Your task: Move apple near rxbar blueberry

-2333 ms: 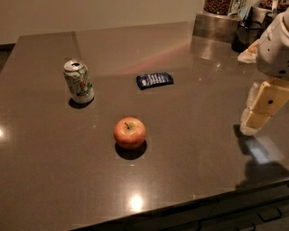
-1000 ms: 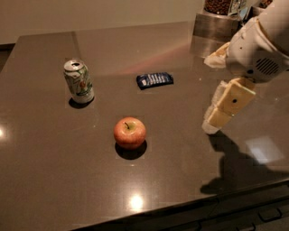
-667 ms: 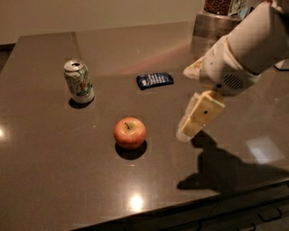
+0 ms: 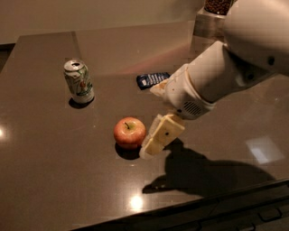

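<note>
The red-and-yellow apple (image 4: 129, 132) stands on the dark brown table (image 4: 54, 171), left of centre. The rxbar blueberry (image 4: 150, 79), a flat dark blue bar, lies behind it, partly hidden by my arm. My gripper (image 4: 150, 121) comes in from the right on a white arm and is just right of the apple. It is open and empty. Its lower finger (image 4: 161, 134) is right beside the apple's right side; I cannot tell if it touches. Its upper finger (image 4: 159, 87) is next to the bar.
A white-and-green drink can (image 4: 79, 82) stands upright at the left, behind the apple. A metal container (image 4: 208, 21) with a jar (image 4: 218, 5) on it stands at the back right. The table's front edge runs along the bottom right.
My arm has swept from the right edge leftward and down toward the apple, ending right beside it. The apple, bar and can have not moved.
</note>
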Controlling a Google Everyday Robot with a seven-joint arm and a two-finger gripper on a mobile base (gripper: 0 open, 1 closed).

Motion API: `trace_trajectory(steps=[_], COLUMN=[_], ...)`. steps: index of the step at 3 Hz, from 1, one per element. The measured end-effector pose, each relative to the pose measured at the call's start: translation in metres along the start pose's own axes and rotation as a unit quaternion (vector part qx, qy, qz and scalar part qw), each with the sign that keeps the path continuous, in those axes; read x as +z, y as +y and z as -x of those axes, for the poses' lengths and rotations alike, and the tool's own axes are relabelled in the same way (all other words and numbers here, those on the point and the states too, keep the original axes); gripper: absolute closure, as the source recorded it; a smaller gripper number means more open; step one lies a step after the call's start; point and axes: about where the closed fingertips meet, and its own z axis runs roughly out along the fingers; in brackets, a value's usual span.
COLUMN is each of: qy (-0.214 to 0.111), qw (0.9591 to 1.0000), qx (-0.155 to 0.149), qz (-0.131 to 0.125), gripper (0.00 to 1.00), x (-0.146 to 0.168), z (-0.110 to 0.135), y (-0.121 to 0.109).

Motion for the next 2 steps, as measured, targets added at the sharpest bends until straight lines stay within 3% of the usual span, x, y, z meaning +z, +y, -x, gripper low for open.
trace_trajectory(steps=[2], qy=[-0.025], qw=[0.9996], qx=[-0.011], qz=[0.009], gripper=[0.0], x=[0.054], z=[0.016], y=[0.015])
